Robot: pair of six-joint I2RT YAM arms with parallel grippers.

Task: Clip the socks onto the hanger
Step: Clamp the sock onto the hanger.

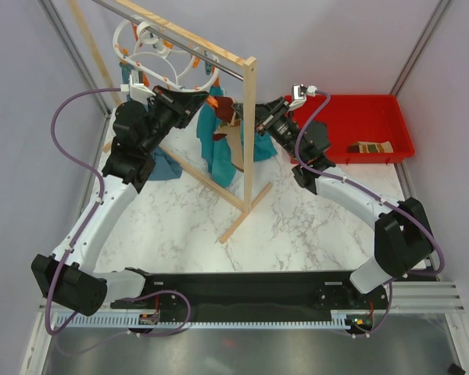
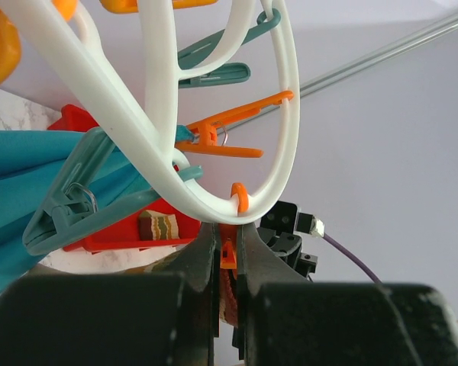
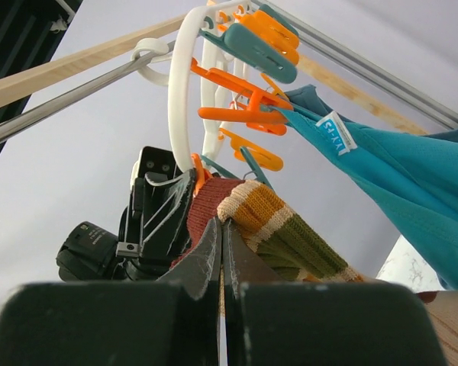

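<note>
Clamping an orange clip (image 2: 228,256) at the lowest point of the white hanger (image 2: 137,141), the left pincer (image 2: 227,238) sits directly beneath the ring. Right pincer (image 3: 220,229) is pressed together on the edge of the striped sock (image 3: 282,229). That sock hangs down from its tips, just under the hanger's clips. Second sock (image 1: 371,147) lies in the red bin (image 1: 348,109), well apart from both pincers.

There was only one piece of writing to see. In the right wrist view, a small white tag (image 3: 335,132) sat at the edge of the teal cloth (image 3: 401,175) and carried a few teal capital letters. They looked like "TYT" followed by one or two more signs, but they were tilted and too small to read with certainty.
</note>
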